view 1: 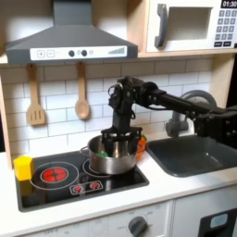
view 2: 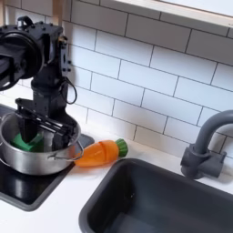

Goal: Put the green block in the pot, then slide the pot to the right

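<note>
Gripper (view 2: 38, 132) reaches down into the pot (view 2: 23, 162), its black fingers are open around the green block (view 2: 30, 142), which sits low inside, likely so it drops gently. The fingers are not holding the block. Just beside the pot lies an orange carrot toy (view 2: 100, 152). A yellow block (view 1: 23, 168) waits at the stove's (view 1: 56, 185) far edge in the first exterior view's left.
</note>
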You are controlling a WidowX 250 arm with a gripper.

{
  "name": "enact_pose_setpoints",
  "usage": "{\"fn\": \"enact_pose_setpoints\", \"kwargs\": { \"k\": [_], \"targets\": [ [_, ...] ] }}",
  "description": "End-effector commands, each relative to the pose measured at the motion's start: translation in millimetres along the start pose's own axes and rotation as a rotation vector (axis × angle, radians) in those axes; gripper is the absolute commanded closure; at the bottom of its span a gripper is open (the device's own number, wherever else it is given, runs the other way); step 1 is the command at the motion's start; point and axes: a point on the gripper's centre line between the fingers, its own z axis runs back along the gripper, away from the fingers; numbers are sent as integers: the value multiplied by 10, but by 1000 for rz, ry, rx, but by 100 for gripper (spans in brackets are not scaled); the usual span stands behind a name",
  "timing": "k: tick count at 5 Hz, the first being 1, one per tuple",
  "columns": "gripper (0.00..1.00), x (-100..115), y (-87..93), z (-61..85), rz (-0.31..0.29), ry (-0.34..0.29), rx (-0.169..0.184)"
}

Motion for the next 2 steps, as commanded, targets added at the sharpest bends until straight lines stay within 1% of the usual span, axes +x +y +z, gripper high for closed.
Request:
{"fn": "enact_pose_setpoints", "kwargs": {
  "k": [1, 2],
  "targets": [
    [0, -40, -83, 18, 9, 6, 3],
    [0, -30, -83, 5, 7, 6, 1]
  ]
}}
